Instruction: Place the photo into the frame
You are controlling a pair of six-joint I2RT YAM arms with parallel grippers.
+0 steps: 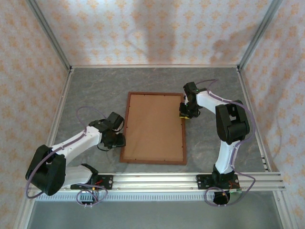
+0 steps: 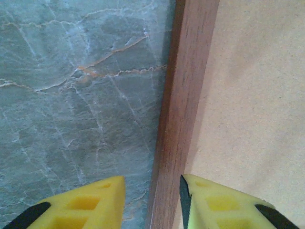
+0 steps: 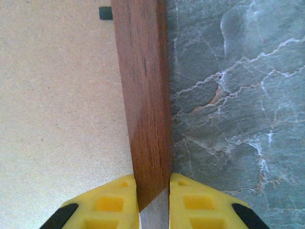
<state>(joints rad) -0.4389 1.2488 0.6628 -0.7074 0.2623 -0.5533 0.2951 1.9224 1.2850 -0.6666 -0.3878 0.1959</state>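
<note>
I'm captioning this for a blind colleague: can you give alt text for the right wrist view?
The right gripper is clamped on the frame, whose reddish-brown moulding runs straight up the picture. The plain tan backing board lies left of it, the grey marbled table right.

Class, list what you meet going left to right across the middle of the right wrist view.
backing board → frame → marble table
</note>
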